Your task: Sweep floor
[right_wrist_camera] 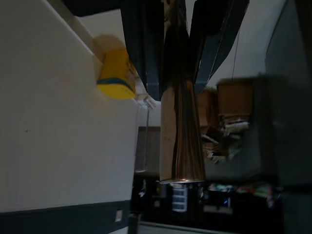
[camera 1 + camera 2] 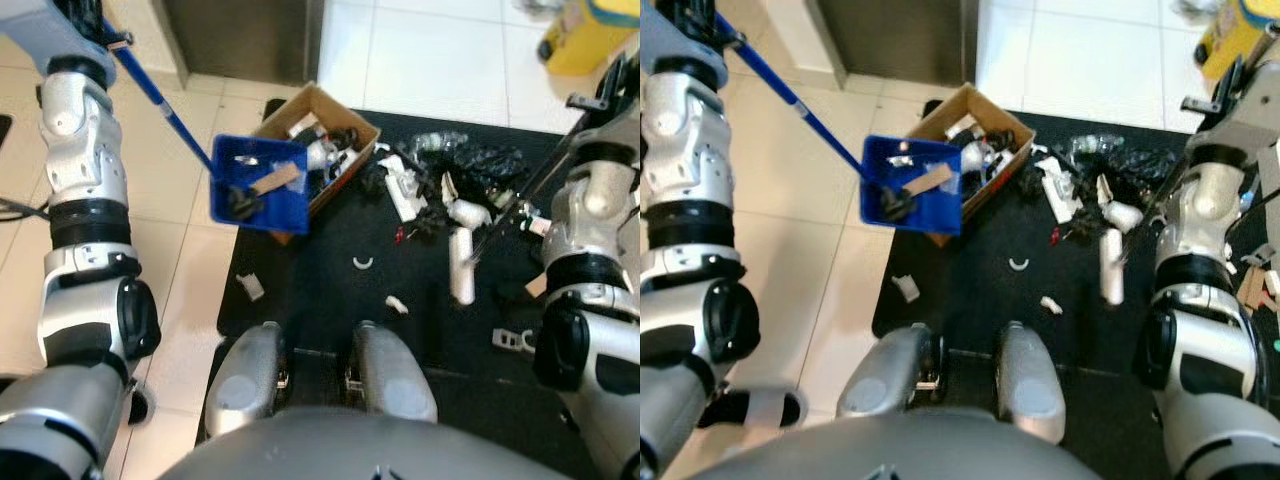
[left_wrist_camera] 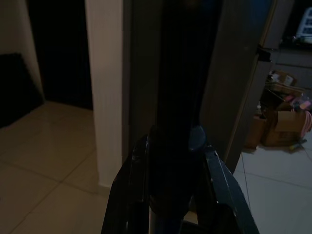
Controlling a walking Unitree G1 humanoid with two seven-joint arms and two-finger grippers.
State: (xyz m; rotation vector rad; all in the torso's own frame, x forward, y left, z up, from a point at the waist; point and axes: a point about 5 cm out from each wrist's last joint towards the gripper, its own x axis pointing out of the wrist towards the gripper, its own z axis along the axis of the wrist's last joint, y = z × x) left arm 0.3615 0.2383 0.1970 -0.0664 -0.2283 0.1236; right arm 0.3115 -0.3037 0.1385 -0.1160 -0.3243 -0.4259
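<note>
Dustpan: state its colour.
Blue dustpan, handle blue too; clearest in the left eye view.

Both eye views look steeply down from the head over the robot's own torso and knees onto the black mat and tiled floor; they share nearly the same scene, the blue dustpan, cardboard box and scattered litter, with the right eye shifted slightly sideways. Left wrist view sits very close behind the left pincer, looking along its fingers at a dark pole, a wall corner and floor beyond. Right wrist view looks along the right pincer, close on a shiny handle, scene appearing rotated, yellow bin in the background.
</note>
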